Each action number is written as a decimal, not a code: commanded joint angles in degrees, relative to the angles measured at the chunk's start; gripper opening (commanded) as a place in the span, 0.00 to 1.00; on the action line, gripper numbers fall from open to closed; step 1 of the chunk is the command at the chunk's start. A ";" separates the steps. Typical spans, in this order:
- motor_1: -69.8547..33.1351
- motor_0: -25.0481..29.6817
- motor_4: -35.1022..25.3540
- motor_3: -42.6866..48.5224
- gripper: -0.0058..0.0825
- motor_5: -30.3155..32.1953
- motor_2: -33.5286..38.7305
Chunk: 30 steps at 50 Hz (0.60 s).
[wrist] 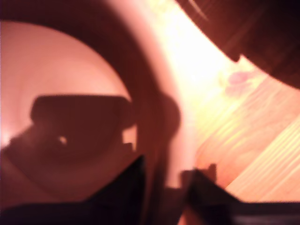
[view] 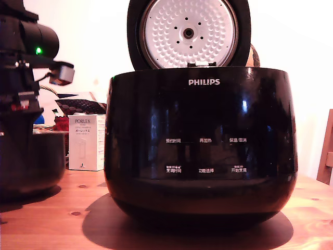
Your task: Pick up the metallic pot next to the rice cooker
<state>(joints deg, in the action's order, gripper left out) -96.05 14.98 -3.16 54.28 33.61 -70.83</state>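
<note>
- At the exterior view's far left, I see the metallic pot (view: 31,161) on the counter (view: 62,219), directly under my arm.
- My end effector (wrist: 164,180) straddles the pot's wall, fingers narrowly apart; grip unclear.
- The rice cooker (view: 200,146) stands just beside it, lid up.

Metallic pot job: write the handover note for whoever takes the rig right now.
End effector: fingers straddle the metallic pot's wall, one inside, one outside; whether they are clamped cannot be told.
The pot sits on the wooden table at the exterior view's left, beside the rice cooker, whose lid stands open.
Done: arm is at the pot rim.
Left: confirm the grip, lift the pot.
</note>
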 commanded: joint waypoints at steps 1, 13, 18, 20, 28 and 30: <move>-0.57 0.39 0.00 1.86 0.04 -1.60 -0.68; 0.17 3.76 6.10 7.67 0.04 -5.44 -7.76; 0.39 5.27 9.40 11.32 0.04 -7.98 -11.50; 0.42 5.99 9.70 13.00 0.04 -8.20 -13.22; 0.50 7.76 10.78 21.73 0.04 -14.34 -20.24; 0.50 8.17 10.84 23.19 0.04 -14.62 -22.10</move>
<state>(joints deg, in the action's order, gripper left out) -96.14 22.74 6.70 76.09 21.58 -91.02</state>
